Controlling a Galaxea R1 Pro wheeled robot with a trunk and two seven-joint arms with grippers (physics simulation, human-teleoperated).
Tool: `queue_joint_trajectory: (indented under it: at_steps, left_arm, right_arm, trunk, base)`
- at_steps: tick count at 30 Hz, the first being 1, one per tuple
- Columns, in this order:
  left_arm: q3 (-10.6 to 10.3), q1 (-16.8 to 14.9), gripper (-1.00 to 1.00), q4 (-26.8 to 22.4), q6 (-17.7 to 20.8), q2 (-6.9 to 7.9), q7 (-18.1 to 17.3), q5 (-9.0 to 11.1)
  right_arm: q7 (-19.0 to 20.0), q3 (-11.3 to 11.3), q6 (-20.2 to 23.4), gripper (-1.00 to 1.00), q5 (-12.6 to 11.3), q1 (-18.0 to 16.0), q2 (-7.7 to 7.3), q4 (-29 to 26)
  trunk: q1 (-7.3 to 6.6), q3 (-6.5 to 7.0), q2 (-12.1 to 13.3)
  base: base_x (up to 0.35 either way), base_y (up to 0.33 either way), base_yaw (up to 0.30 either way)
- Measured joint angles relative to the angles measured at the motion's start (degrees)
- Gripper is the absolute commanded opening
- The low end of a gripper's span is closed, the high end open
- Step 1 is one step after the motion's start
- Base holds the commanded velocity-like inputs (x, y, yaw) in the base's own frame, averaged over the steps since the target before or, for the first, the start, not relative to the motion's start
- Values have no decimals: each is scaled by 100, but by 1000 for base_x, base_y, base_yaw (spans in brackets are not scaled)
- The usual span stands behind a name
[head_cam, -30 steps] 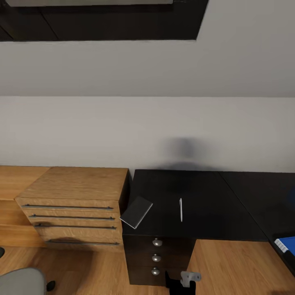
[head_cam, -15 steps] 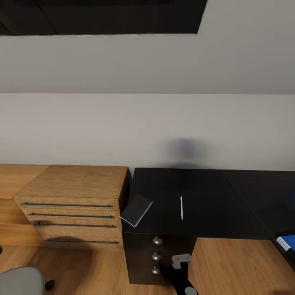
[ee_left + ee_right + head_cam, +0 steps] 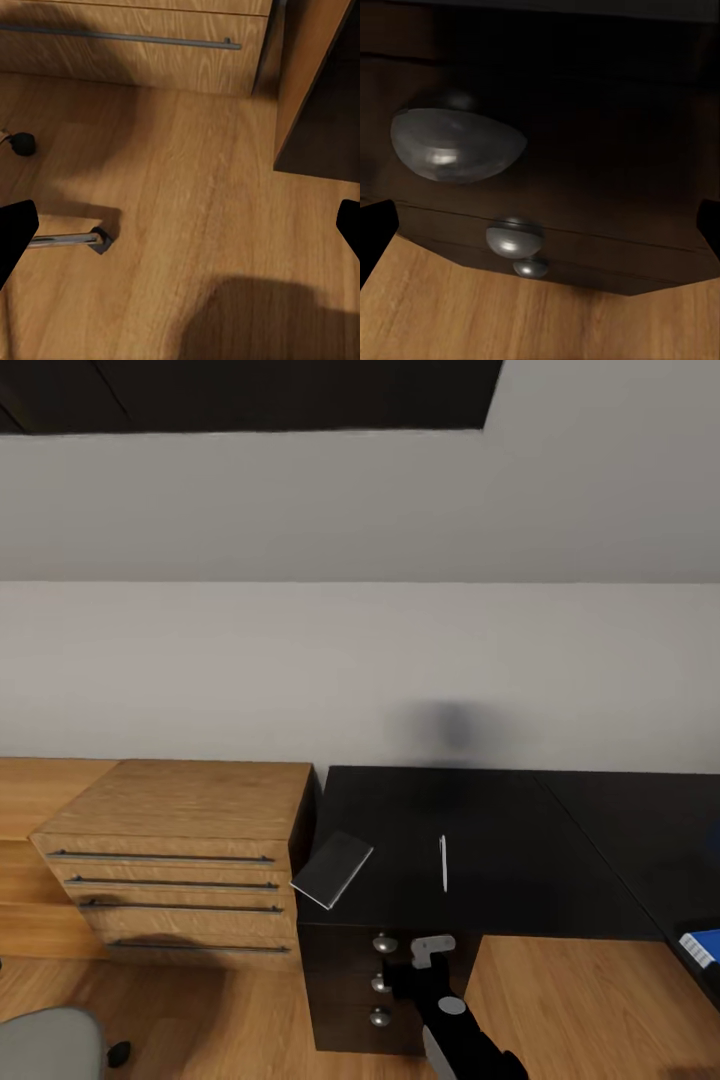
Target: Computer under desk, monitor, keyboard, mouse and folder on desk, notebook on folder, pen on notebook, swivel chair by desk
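A: Counts, head view?
B: One desk (image 3: pixel 520 840). On it: one notebook (image 3: pixel 332 869), one pen (image 3: pixel 443 862), one folder (image 3: pixel 702 946) at the right edge of the frame.
A: Drawers?
B: Pedestal has three knobs (image 3: pixel 385 943). One wooden cabinet (image 3: pixel 180 830), four bar handles (image 3: pixel 165 856).
A: Chairs?
B: One swivel chair (image 3: pixel 45 1042), lower left corner, partly cut off.

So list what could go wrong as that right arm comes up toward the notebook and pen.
1. The right gripper sits close to the pedestal's knobs; lifting straight up, it may strike the desk edge.
2. The notebook overhangs the desk's left edge; a nudge could tip it off.
3. The pen is slim and may roll when touched.
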Motion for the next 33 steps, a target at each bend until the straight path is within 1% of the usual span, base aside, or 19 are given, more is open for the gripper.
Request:
queue_joint_trajectory:
  at_steps: [7,24,33]
  left_arm:
    - [-25,-2,100,0,-7,0,-8,-20]
    - [-24,-2,100,0,-10,7,-9,-9]
    - [-16,-1,100,0,-9,9,-9,-5]
  right_arm:
    - [12,-21,112,100,-32,1,-31,-89]
    - [1,6,145,100,-35,1,-7,-147]
    - [-2,19,146,100,-35,1,25,-310]
  trunk:
    - [0,0,0]
    - [-373,305,681]
    - [-571,467,1042]
  base:
    - [0,0,0]
    - [0,0,0]
    - [0,0,0]
